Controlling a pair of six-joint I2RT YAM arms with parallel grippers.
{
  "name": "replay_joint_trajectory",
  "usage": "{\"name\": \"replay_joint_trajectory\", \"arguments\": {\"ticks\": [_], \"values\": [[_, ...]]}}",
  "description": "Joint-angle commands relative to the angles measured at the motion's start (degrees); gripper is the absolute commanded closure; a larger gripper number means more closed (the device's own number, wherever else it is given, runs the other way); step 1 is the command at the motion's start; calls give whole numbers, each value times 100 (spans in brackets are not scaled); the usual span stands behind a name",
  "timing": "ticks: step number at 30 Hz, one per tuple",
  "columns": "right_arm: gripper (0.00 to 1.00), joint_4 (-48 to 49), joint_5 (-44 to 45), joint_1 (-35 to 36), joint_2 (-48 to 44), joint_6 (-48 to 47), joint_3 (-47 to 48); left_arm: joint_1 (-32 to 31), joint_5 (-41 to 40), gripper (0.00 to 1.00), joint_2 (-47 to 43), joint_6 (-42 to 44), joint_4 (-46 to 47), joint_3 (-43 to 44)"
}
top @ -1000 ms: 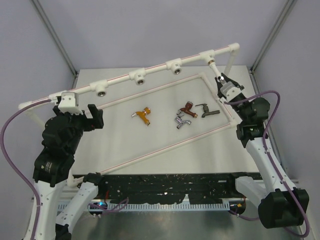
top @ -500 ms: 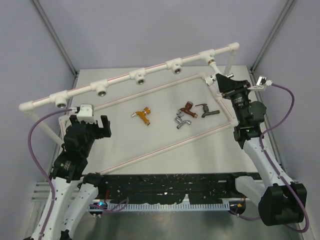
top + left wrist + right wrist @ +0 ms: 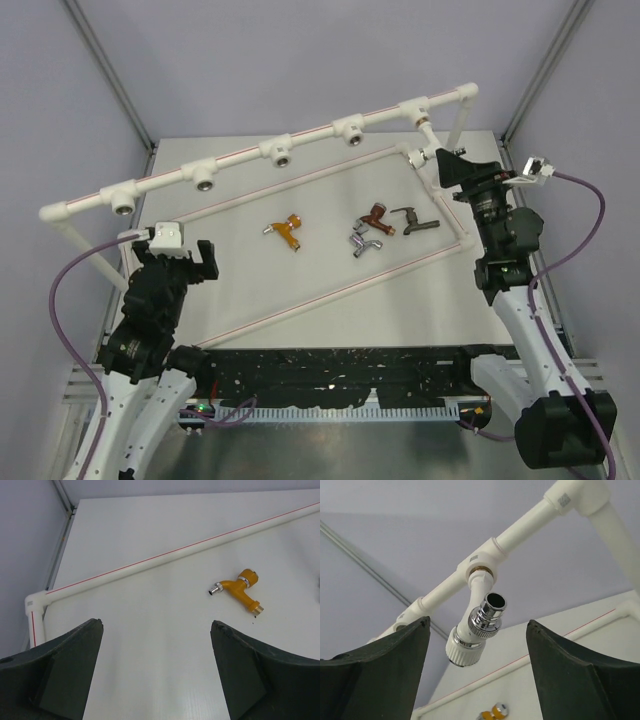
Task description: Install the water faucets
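A white faucet [image 3: 472, 632] with a chrome nozzle hangs screwed into the rightmost tee socket [image 3: 418, 112] of the raised white pipe rail. My right gripper [image 3: 477, 622] stands open on either side of it without touching, and sits just right of the faucet [image 3: 430, 152] in the top view. On the table lie an orange-gold faucet [image 3: 288, 231], a copper-brown one [image 3: 374, 216], a chrome one [image 3: 364, 243] and a dark bronze-grey one [image 3: 413, 220]. My left gripper [image 3: 182, 262] hangs open and empty [image 3: 156, 625] at the near left, with the orange-gold faucet [image 3: 240, 587] ahead to its right.
The raised rail [image 3: 240, 160] carries four more open tee sockets with metal-ringed holes [image 3: 204, 182]. A low white pipe frame [image 3: 330, 295] rings the faucets on the table, its corner elbow [image 3: 35, 602] near my left fingers. Enclosure posts stand at the back corners.
My right gripper has opened and let go of the white faucet, which stays in the socket. The left arm has moved down.
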Motion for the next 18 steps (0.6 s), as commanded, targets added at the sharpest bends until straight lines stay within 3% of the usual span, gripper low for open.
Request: {"name": "replay_joint_trajectory", "arguments": {"ticks": [1, 11, 14, 18], "values": [[17, -954, 27, -32, -640, -2870, 488, -120, -283, 8, -57, 118, 411, -7], [13, -3039, -1053, 64, -1133, -9762, 1605, -305, -327, 8, -145, 197, 428, -24], [13, -3392, -1247, 283, -1115, -11155, 1781, -322, -344, 8, -172, 206, 428, -33], [13, -3867, -624, 889, -967, -12861, 1922, -340, -362, 8, -207, 214, 437, -42]]}}
